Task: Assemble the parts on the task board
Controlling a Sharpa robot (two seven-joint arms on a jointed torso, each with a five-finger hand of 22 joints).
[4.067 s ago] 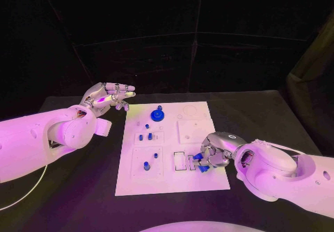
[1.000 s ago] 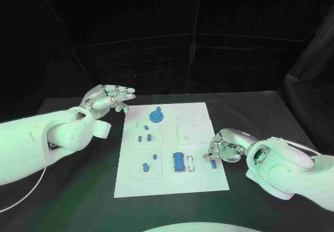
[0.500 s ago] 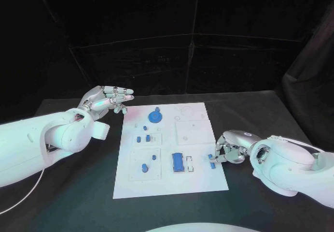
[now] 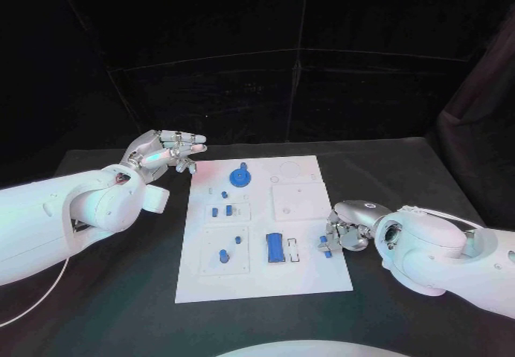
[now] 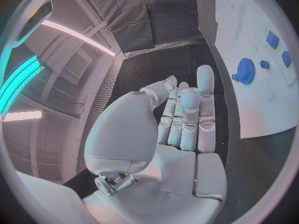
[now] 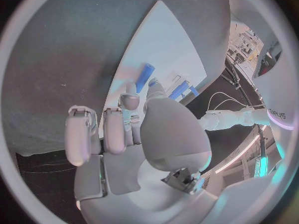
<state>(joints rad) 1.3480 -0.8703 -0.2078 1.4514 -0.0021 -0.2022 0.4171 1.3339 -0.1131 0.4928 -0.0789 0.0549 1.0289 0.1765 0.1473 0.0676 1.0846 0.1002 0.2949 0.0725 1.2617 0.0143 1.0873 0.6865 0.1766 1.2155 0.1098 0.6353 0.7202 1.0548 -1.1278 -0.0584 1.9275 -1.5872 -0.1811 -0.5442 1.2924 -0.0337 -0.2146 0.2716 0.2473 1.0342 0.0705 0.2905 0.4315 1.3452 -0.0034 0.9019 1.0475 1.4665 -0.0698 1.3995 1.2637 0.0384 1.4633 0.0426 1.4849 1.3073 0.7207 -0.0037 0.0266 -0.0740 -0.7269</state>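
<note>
The white task board [image 4: 263, 279] lies in the middle of the table. A blue gear [image 4: 242, 177] stands near its far edge, and small blue pegs [image 4: 221, 212] stand on its left half. A blue block [image 4: 274, 247] sits in a slot near the board's middle. A short blue bar [image 4: 325, 246] lies at the right edge. My right hand [image 4: 349, 227] is low beside that bar with nothing in it, its fingertips [image 6: 156, 87] close to the bar [image 6: 144, 76]. My left hand [image 4: 167, 152] is raised off the far left corner, fingers straight [image 5: 184, 109] and empty.
Black table [image 4: 107, 297] surrounds the board on all sides. My left forearm [image 4: 65, 216] lies over the table's left part, and the right forearm [image 4: 451, 260] over the right front. From the left wrist, the gear [image 5: 246, 70] and board [image 5: 249, 30] show.
Four seconds ago my right hand held a blue part over the slots; now the block sits in its slot and the bar lies on the board. The hand has edged towards the board. Left hand unmoved.
</note>
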